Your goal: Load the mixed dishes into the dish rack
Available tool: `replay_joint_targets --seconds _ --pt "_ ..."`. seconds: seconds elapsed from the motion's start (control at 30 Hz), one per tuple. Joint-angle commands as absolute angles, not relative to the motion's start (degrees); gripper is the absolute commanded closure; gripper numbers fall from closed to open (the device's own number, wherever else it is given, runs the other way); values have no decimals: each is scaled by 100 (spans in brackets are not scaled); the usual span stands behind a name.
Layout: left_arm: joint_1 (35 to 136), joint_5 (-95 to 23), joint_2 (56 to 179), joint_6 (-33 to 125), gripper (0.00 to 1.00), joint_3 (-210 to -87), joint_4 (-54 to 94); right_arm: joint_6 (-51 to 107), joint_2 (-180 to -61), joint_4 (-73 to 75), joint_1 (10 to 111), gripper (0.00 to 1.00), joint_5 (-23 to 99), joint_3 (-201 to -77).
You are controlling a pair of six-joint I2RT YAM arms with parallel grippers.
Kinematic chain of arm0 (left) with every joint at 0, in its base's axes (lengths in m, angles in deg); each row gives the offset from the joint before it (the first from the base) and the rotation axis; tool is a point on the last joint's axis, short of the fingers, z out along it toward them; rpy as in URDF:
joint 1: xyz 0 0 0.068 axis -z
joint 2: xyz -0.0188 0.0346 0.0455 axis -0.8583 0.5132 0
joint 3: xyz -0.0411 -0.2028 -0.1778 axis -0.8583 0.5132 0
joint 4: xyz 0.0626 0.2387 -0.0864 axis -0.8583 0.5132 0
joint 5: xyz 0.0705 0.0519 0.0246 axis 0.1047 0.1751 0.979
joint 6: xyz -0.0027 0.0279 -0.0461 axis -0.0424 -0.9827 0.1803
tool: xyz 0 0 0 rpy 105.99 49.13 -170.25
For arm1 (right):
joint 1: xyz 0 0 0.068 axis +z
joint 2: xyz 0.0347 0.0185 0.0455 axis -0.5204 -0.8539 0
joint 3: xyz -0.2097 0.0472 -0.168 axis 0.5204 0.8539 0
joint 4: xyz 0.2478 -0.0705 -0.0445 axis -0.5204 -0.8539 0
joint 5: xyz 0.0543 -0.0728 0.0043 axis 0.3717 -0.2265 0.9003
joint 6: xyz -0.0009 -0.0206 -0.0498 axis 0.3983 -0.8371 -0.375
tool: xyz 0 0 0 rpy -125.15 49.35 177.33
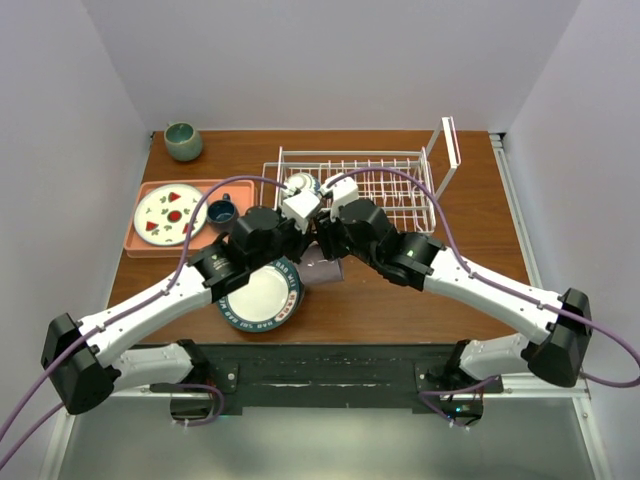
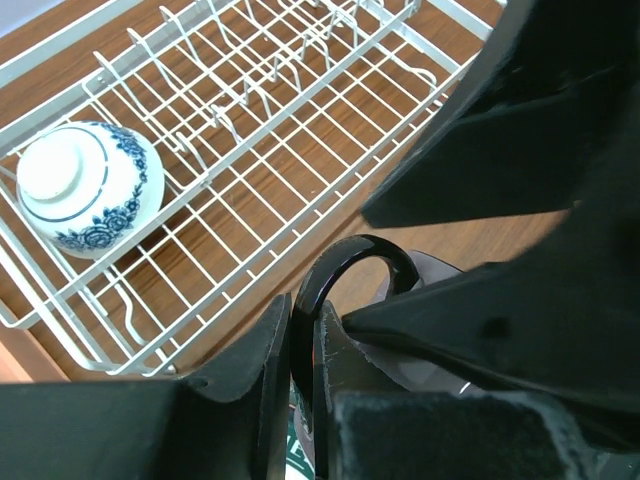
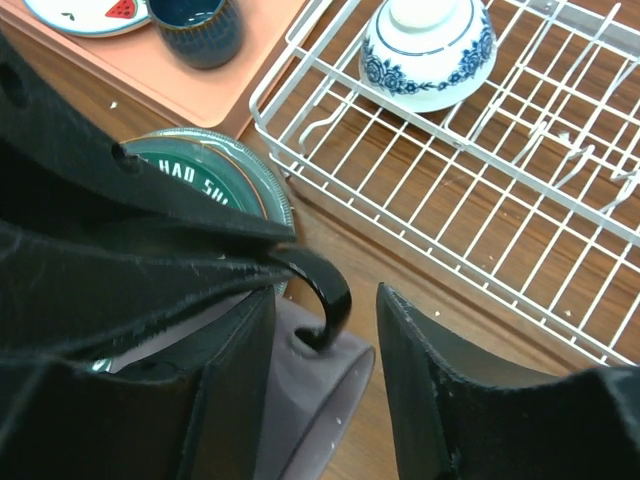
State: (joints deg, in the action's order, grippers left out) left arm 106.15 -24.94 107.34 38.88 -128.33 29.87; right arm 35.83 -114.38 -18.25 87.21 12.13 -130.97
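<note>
From above, arms hid most of the mug before the dish rack; brown table, pale walls. Left wrist: left gripper pinched the mug's handle, bowl inside the rack. Right wrist: right gripper, half-open, straddled its handle.

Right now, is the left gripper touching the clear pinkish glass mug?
Touching: the left wrist view shows the left gripper clamped on the mug's dark handle.
</note>
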Motion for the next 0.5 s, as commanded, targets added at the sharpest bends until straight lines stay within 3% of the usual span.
replay_joint_targets --seconds 0.0,0.23,0.33,0.47 --pt "10649 -2755 10464 3964 100 -12904 2300 3692 -11634 -1499 8726 57 1213 -13261" --pt "10649 -2711 10368 4078 100 -12878 2291 3877 -11810 -1525 8717 94 1028 -13261" --pt "10649 -2685 10341 4104 100 -12886 2291 3912 -11802 -1490 8717 100 906 -13218" --pt "10649 -2597 10315 4192 100 -12904 2291 4009 -11810 -1420 8717 100 739 -13191"
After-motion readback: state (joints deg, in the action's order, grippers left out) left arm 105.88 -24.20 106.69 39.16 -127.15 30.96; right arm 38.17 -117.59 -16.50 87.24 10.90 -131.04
